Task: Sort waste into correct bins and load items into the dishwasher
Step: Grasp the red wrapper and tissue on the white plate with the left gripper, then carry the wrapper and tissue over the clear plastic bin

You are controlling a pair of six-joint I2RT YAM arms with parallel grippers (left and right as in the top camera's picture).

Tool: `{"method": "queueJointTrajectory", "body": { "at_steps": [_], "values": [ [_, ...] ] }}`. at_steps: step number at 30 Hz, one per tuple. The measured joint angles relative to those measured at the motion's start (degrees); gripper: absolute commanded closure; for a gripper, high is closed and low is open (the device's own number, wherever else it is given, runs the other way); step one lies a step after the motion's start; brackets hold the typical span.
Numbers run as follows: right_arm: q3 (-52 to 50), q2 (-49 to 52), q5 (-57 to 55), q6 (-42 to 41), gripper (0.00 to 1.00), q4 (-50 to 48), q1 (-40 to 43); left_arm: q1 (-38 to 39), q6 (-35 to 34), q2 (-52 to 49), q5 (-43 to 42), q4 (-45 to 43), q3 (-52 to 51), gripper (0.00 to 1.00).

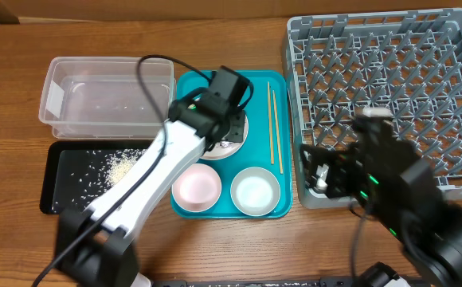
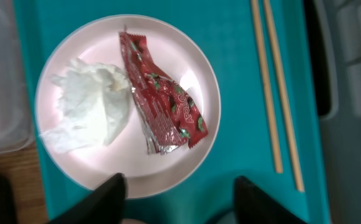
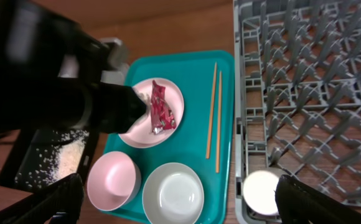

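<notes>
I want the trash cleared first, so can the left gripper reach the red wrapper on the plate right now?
Probably yes: the left gripper hovers open over the plate, and the red wrapper lies uncovered beside the paper scrap.

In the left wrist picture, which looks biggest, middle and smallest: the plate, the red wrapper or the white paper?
1. The plate, clearly the largest.
2. The red wrapper and the white paper look about the same size, so I won't rank them.

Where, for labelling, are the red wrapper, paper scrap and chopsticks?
red wrapper [image 2: 165, 99], left wrist view, middle of the foil.
paper scrap [image 2: 87, 109], left wrist view, crumpled centre.
chopsticks [image 2: 267, 93], left wrist view, one stick's mid-shaft.
</notes>
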State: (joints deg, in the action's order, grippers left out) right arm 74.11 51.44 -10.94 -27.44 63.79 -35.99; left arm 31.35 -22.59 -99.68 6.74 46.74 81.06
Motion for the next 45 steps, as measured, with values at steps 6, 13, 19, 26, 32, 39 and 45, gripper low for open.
{"method": "queueJointTrajectory", "body": {
  "at_steps": [6,13,19,26,32,39,45],
  "values": [
    [0.0,-4.8,0.5,-0.4,0.0,5.4,0.0,0.0,0.1,-10.7,0.2,-7.0,0.0,0.31],
    [0.0,-4.2,1.3,-0.8,0.0,8.7,0.0,-0.5,-3.8,-17.2,0.4,-9.0,0.0,0.96],
    [0.0,-4.2,1.6,-0.9,0.0,8.8,0.0,-0.5,-4.7,-17.5,-0.1,-3.1,1.7,0.96],
    [0.0,-4.2,1.7,-0.9,0.0,8.8,0.0,-3.4,-3.9,-6.9,-0.5,6.9,9.9,0.96],
    [0.0,-4.2,1.7,-1.0,0.0,8.7,0.0,-12.5,-2.8,3.2,4.1,9.0,12.9,0.96],
    [0.0,-4.2,2.0,-1.1,0.0,8.7,0.0,-23.2,-1.4,-2.2,5.3,9.5,12.3,0.4],
    [0.0,-4.2,2.8,-1.0,0.0,8.7,0.0,-21.4,2.3,-3.5,-1.2,8.5,12.0,0.4]
  ]
}}
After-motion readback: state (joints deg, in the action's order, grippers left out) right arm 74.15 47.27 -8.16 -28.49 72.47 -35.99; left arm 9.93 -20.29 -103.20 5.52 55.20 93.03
